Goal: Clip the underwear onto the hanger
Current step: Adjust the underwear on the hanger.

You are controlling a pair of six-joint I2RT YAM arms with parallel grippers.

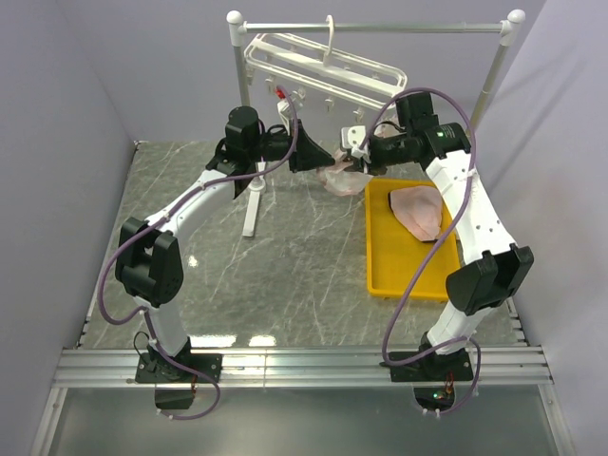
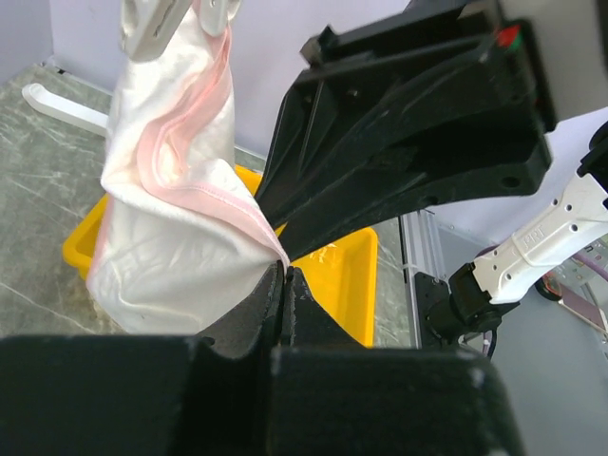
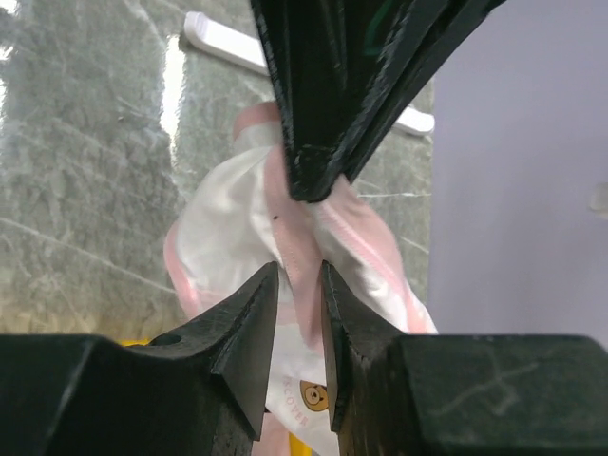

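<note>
One pale pink underwear hangs in the air between my two grippers, below the white hanger on the rail. My left gripper is shut on its pink hem, as the left wrist view shows, with the fabric draped to the left. My right gripper faces it; in the right wrist view its jaws stand a narrow gap apart with a pink band of the underwear in the gap. A second underwear lies in the yellow tray.
The grey rail stand with white ball ends spans the back, and its white foot lies on the marble table. Grey walls close in on the left and right. The tray's rim is just below the held fabric.
</note>
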